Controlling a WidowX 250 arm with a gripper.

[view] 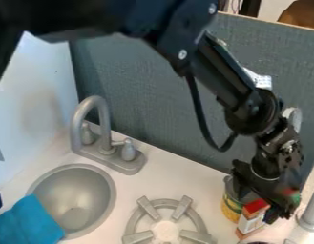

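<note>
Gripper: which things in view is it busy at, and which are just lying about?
At the gripper:
- red-topped box, close by; contact unclear
- can, beside the box

Lying about:
- blue cloth, over the sink's edge

Fixtures nearby: faucet, burner

One sink (74,205), faucet (103,121), burner (165,230), cloth (28,223), can (232,206), box (253,219), two faucet handles (128,150)

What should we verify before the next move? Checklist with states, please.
1. Gripper in view, right by the small box: ok.
2. Secure grip on the box: cannot tell.
3. Wide clearance from the yellow-green can: not ok, the can stands close beside the box and gripper.
4. Blue cloth well away from gripper: ok, it lies over the sink's edge.
5. Faucet well away from gripper: ok, it's across the counter.
</note>
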